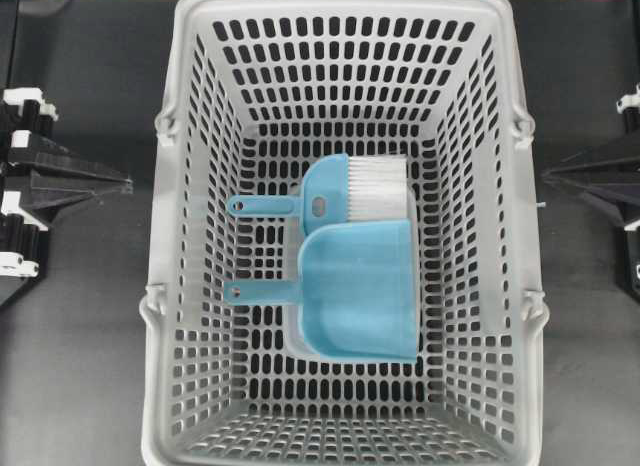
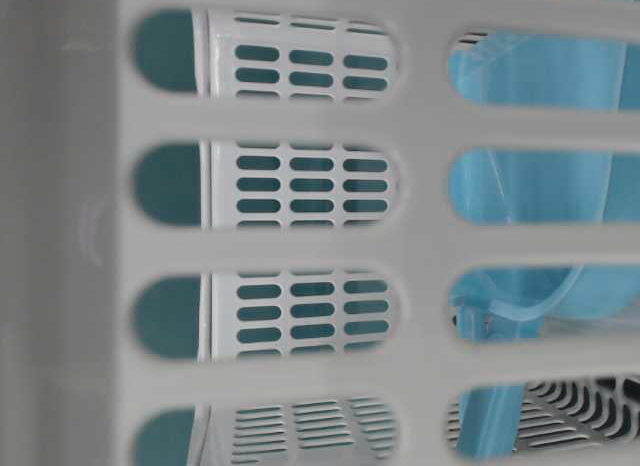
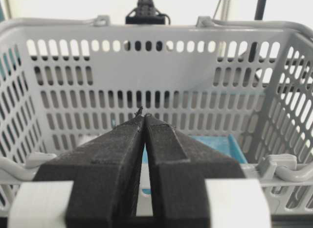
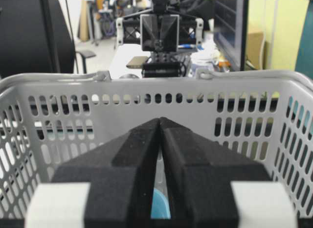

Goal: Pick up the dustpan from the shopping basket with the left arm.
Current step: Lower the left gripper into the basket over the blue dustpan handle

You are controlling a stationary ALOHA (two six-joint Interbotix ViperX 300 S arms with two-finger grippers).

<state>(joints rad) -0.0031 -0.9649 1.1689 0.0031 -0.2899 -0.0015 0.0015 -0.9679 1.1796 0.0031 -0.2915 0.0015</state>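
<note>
Both arms are sitting parked outside the shopping basket (image 1: pixel 180 236), one at each side edge of the overhead frame, so nothing is reaching in yet.

Left tool (image 3: pixel 143 116): tips pressed together, gripping nothing, pointing at the basket's near wall from outside. Right tool (image 4: pixel 160 121): same, tips together and empty, facing the opposite wall.

Dustpan (image 1: pixel 360 291) is lying flat on a clear plastic container in the basket, centre-right of the overhead frame. Its thin handle is pointing toward the left edge, i.e. toward the left arm's side, which I'd judge is the convenient grab point.

Hand brush (image 1: pixel 345 191) is lying just above it in the frame, white bristles to the right, its head overlapping the dustpan's upper edge.

Basket is holding only those two and the container, as far as I can see. It is sitting on the dark tabletop (image 1: pixel 80 386).
</note>
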